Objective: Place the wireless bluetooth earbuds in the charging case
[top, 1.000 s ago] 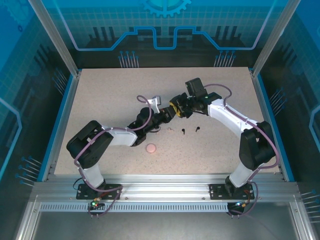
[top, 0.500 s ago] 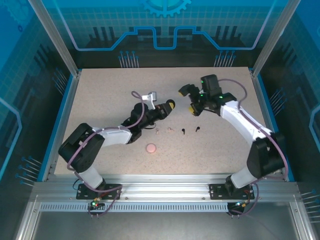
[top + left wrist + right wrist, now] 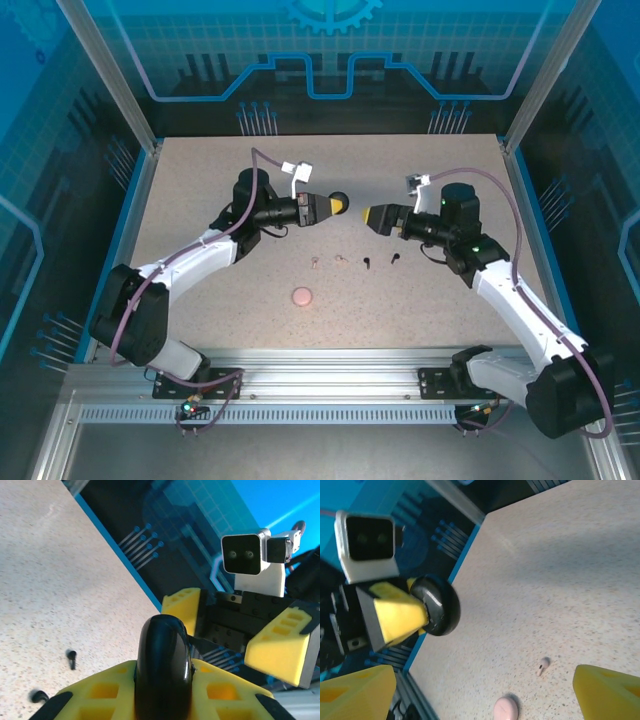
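Observation:
My left gripper is shut on a round black charging case, held on edge above the table's middle; in the left wrist view the case sits between the yellow fingers. My right gripper faces it a short way to the right, open with nothing between its fingers. On the table below lie two pale pinkish earbuds and two black earbuds. The right wrist view shows the black case and one pale earbud.
A round pink case lies shut on the table in front of the earbuds, also seen as the pink case in the right wrist view. A blue rim and dark, blue-patterned walls enclose the speckled table.
The two grippers were together at the black case a second ago. They have drawn apart: the left keeps the case, the right has swung back to the right, open.

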You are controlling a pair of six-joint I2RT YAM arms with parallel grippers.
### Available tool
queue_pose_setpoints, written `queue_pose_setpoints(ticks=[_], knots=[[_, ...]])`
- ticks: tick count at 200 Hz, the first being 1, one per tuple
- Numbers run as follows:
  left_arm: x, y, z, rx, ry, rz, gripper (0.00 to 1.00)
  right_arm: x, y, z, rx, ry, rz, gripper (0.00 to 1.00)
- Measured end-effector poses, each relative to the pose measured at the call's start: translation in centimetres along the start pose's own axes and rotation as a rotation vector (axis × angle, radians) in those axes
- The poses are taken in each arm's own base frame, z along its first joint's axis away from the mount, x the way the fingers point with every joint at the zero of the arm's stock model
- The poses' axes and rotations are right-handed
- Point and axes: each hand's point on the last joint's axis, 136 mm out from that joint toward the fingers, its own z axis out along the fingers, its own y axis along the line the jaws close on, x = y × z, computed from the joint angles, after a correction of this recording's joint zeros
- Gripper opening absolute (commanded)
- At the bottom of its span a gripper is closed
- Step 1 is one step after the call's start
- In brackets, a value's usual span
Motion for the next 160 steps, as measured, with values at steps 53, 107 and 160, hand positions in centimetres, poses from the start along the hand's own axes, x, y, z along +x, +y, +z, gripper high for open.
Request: queue_pose_setpoints(ticks=[53,107,160], knots=[[1.2,-0.7,0.0,0.043,0.070,-0.014,0.00,-0.1,0.9,1.5,-0.035,0.044,-0.076,0.89],[1.5,-1.0,-0.1,0.057,0.086,-0.017,0.00,-0.7,1.3,2.9,-0.039,0.060,-0.084,0.85],[1.4,-0.7,-0.1,0.039,0.084,-0.030,0.00,-1.0,-1.9,4.3,0.041,0.060,-0.034,0.77]])
